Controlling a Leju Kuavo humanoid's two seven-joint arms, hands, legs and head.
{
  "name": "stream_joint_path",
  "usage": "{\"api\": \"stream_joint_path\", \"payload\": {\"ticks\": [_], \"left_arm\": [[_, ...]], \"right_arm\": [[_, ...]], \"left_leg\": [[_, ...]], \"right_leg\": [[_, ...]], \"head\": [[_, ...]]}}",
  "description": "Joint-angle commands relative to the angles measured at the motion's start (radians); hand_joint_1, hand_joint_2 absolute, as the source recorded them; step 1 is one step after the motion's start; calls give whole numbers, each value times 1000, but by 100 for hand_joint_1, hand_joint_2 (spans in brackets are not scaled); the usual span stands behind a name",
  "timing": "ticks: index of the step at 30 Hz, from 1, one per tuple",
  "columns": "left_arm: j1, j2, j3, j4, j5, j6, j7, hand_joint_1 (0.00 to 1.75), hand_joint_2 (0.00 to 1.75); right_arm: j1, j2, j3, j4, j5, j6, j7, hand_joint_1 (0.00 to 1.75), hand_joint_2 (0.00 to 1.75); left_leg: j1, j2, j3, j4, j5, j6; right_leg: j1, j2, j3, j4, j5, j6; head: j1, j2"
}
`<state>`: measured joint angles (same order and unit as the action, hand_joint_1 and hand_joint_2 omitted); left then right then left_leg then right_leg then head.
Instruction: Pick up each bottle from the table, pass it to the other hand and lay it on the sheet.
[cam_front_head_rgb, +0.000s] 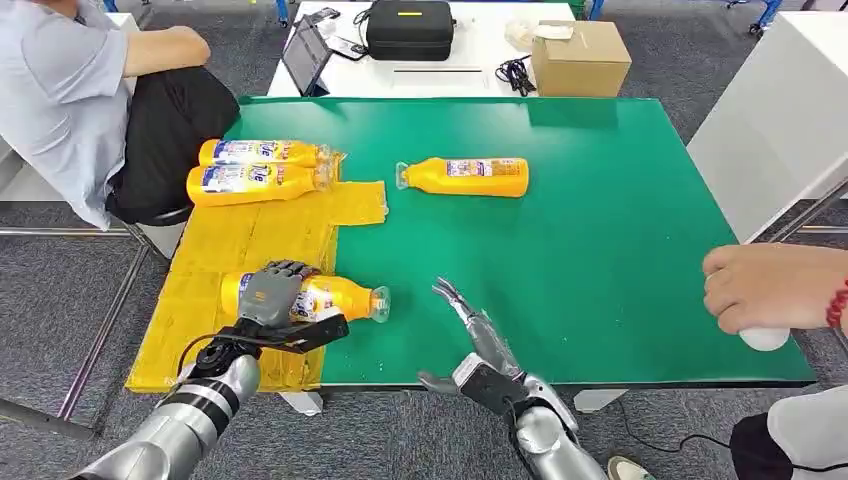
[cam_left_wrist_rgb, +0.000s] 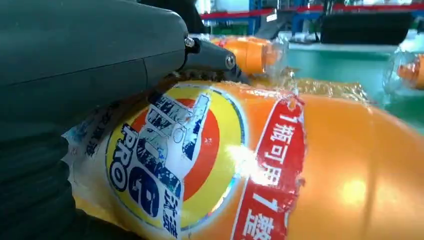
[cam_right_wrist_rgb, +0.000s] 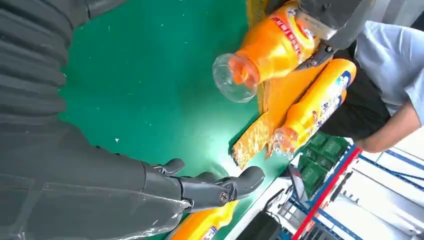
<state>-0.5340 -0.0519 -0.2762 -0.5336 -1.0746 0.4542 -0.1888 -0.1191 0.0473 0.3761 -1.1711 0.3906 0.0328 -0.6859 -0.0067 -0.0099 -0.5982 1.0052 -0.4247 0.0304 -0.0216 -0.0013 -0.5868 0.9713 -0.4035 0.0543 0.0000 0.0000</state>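
Green table (cam_front_head_rgb: 620, 250) carries your four bottles. Your left hand (cam_front_head_rgb: 272, 293) grips one bottle (cam_front_head_rgb: 345, 297) lying on the yellow sheet (cam_front_head_rgb: 260, 235), cap past the sheet's edge. Your right hand (cam_front_head_rgb: 470, 320) hovers empty, fingers spread, beside it. Two more bottles (cam_front_head_rgb: 262, 170) lie at the sheet's far end; the fourth bottle (cam_front_head_rgb: 465, 176) lies just off the sheet on bare green.

A lab or test workshop: grey carpet (cam_front_head_rgb: 60, 300), white benches beyond the left hand (cam_front_head_rgb: 272, 293) with a tablet (cam_front_head_rgb: 305, 57), black case (cam_front_head_rgb: 409, 29), cardboard box (cam_front_head_rgb: 580, 58), blue racking.
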Motion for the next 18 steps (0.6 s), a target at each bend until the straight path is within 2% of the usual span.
{"api": "stream_joint_path", "payload": {"ticks": [1,4,18], "left_arm": [[-23,33,-15,189,3,-230,69,0,175],[-37,40,-11,215,6,-297,95,0,175],[-33,46,0,225,19,-343,96,0,175]], "right_arm": [[-58,13,-16,70,2,3,-2,0,175],[-68,14,-22,80,2,2,-2,0,175],[-69,13,-29,92,-1,3,-4,0,175]], "left_leg": [[1,6,4,-1,0,-2],[1,7,7,-2,-1,-2],[1,8,17,-4,-3,-5]], "right_leg": [[1,5,2,-1,1,-2],[1,6,6,-2,1,-2],[1,7,14,-2,0,-3]], "head": [[0,0],[0,0],[0,0]]}}
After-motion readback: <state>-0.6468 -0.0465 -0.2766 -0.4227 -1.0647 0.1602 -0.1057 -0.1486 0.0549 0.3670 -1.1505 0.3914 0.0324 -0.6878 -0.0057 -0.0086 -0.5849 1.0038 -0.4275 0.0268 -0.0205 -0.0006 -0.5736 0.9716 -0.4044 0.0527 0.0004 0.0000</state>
